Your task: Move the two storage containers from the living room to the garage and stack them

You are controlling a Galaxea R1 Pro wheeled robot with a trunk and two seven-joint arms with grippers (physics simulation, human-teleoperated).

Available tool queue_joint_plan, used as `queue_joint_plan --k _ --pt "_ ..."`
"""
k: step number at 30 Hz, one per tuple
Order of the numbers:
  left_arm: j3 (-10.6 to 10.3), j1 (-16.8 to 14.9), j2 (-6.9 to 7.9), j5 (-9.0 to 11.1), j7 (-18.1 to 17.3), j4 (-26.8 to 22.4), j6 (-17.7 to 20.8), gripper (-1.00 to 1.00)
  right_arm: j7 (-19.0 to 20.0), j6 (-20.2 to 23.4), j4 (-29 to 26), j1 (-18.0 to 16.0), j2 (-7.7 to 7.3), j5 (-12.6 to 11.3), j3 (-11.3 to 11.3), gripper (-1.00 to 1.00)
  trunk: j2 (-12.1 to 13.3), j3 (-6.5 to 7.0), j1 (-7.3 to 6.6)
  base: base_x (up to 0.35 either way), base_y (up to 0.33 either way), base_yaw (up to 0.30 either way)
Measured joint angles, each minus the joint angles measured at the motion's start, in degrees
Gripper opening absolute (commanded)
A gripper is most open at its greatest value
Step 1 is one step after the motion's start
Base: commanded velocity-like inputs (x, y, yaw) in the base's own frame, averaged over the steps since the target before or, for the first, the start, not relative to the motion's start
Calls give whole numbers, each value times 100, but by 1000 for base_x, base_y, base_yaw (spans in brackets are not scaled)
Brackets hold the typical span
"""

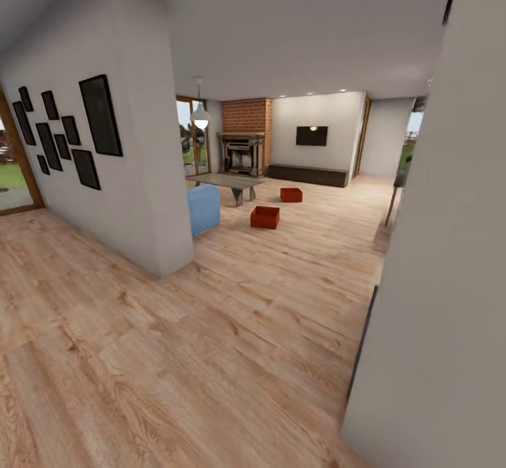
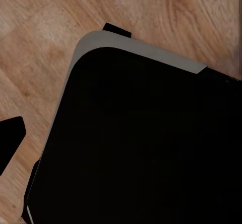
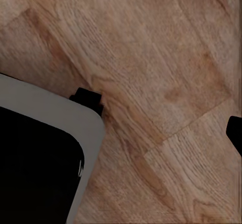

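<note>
Two red-orange containers sit on the light wood plank floor [image 1: 232, 355] of the living room, far ahead in the head view. The nearer container [image 1: 265, 217] stands open-topped just past the blue sofa [image 1: 204, 208]; the farther container [image 1: 291, 195] lies beyond it, close to the low grey surface [image 1: 234, 182]. They are apart from each other, not touching. Behind them are the red-brick fireplace [image 1: 245, 138], a long dark bench along the wall and the black TV [image 1: 311, 135]. A white partition wall [image 1: 133, 173] with black frames [image 1: 100, 115] stands at the left, and another pale wall [image 1: 436, 278] fills the right edge. A pendant lamp [image 1: 201, 118] hangs near the window.

Both wrist views look down at the plank floor. In the left wrist view a large black body with a grey rounded rim [image 2: 146, 148] takes up most of the picture, and a dark tip [image 2: 10, 141] juts in at one edge; it may be one of the left fingers, but I cannot tell how far open they are or whether they touch anything. In the right wrist view the same kind of grey-rimmed black body [image 3: 45, 158] shows at one corner, and a small dark shape [image 3: 236, 130] sits at the opposite edge. The right fingers' opening cannot be judged either. Nothing red-orange lies near either set of fingers; both containers are well away from them, across the room.
</note>
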Motion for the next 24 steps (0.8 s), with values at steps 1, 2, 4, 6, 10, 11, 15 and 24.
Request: queue_joint_plan --k 1,2,4,6,10,11,15,24 --pt "0 0 0 0 0 0 0 100 0 0 -1 0 0 1 0 100 0 0 0 322 0 214" --pt "-1 0 0 0 0 0 0 100 0 0 0 0 0 1 0 100 0 0 0 322 0 233" --pt "-1 0 -1 0 -1 0 0 100 0 0 0 0 -1 1 0 100 0 0 0 322 0 249" --pt "-1 0 -5 -1 1 0 0 100 0 0 -1 0 -1 2 -5 100 0 0 0 322 0 127" --pt "0 0 -5 -1 1 0 0 100 0 0 -1 0 -8 2 -5 100 0 0 0 322 0 42" --pt "0 0 -4 -1 2 0 0 100 0 0 0 0 -9 2 -6 100 0 0 0 322 0 12" --pt "0 0 -3 0 2 0 0 100 0 0 1 0 -17 2 -8 100 0 0 0 322 0 5" --pt "0 -1 0 0 3 0 0 100 0 0 0 0 -19 2 -2 100 0 0 0 322 0 1"
